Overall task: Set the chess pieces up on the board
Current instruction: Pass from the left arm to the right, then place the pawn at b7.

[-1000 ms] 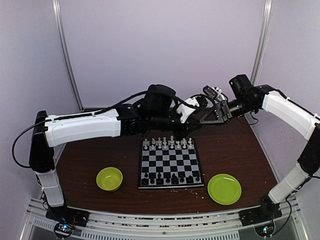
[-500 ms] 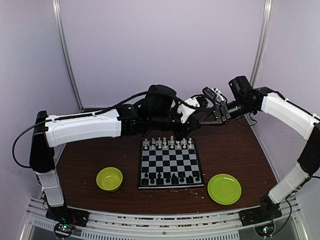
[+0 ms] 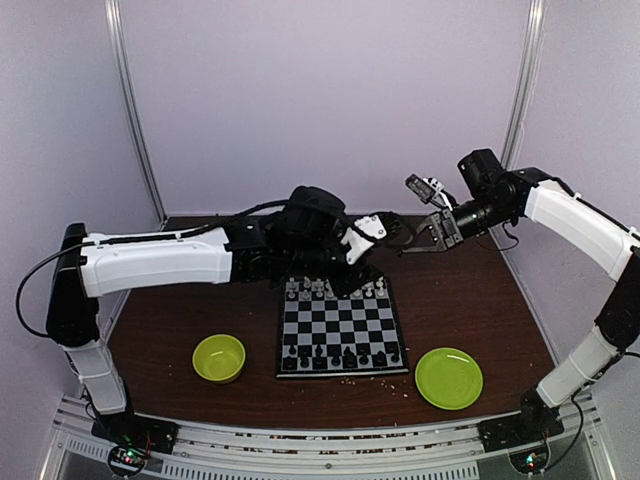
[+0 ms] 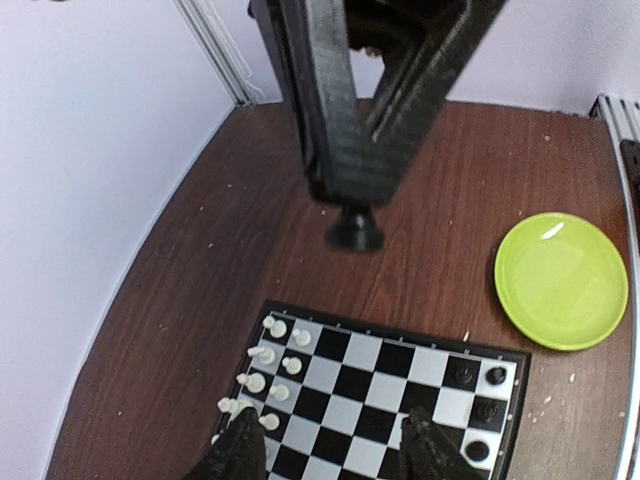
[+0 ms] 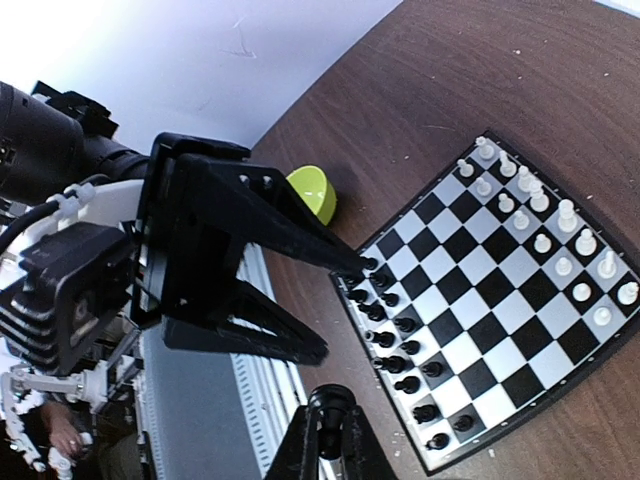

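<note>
Green bowl [image 3: 219, 358]: on the table [image 3: 470, 300], well behind my left gripper [image 4: 331, 415] and off to its left, toward the arm bases.
Left gripper: fingers spread apart with nothing between them. It hangs high over the far edge of the board [image 3: 340, 325].
Board: lying flat under the left gripper, reaching from there back toward the bases.
White pieces [image 3: 335, 288]: lined up on the two far rows, directly beneath the left gripper.
Black pieces [image 3: 340, 355]: on the two near rows, at the end of the board away from both grippers.
Right gripper [image 4: 352, 208]: just right of the left one and facing it. It is in the air past the board's far right corner, fingers pinched together on a black piece [image 4: 353, 232].
Black piece: its round base pokes out below the right fingertips, clear of the table.
Green plate [image 3: 449, 378]: on the table well back from the right gripper, beside the board's near right corner.
</note>
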### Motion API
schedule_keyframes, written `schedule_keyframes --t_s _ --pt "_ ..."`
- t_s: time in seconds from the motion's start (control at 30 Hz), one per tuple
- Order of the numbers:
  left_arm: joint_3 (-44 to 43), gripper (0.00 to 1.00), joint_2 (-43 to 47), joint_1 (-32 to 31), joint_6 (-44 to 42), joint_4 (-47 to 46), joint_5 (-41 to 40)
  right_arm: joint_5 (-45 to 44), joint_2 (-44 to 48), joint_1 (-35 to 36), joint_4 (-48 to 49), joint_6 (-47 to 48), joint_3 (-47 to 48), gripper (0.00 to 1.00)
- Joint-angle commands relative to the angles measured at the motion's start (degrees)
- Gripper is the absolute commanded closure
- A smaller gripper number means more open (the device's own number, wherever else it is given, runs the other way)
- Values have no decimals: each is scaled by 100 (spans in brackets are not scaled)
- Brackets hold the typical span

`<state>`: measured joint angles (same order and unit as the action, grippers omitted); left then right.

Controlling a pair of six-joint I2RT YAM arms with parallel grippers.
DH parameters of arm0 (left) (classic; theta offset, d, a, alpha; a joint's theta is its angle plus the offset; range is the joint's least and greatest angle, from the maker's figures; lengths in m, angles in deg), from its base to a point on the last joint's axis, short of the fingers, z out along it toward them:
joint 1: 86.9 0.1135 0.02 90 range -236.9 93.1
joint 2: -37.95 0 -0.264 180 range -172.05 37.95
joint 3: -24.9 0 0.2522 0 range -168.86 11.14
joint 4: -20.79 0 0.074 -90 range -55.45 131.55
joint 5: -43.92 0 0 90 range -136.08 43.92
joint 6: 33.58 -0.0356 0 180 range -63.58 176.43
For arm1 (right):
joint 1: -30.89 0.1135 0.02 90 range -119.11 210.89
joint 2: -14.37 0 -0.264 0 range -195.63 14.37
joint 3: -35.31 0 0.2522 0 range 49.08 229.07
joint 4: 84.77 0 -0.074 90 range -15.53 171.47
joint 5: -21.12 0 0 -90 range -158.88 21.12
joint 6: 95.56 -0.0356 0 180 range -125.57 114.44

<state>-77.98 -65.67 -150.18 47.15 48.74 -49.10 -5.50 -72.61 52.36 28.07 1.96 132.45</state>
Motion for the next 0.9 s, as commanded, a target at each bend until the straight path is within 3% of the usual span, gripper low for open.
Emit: schedule_keyframes --t_s 0.0,0.2,0.37,0.57,0.87 --pt "463 52 855 47 -276 374 -466 -938 86 52 -235 648 27 95" --pt "689 49 1497 635 36 1043 -1082 -2332 91 554 -70 1179 -159 95" --pt "1074 47 1921 1553 579 797 -835 -3444 21 1266 111 1541 -415 95" --pt "1292 45 2070 1854 720 919 -848 -4409 -428 1873 235 1913 -703 95" --pt "1403 43 2199 1855 515 919 -1040 -4564 -1096 2210 517 1998 -699 95"
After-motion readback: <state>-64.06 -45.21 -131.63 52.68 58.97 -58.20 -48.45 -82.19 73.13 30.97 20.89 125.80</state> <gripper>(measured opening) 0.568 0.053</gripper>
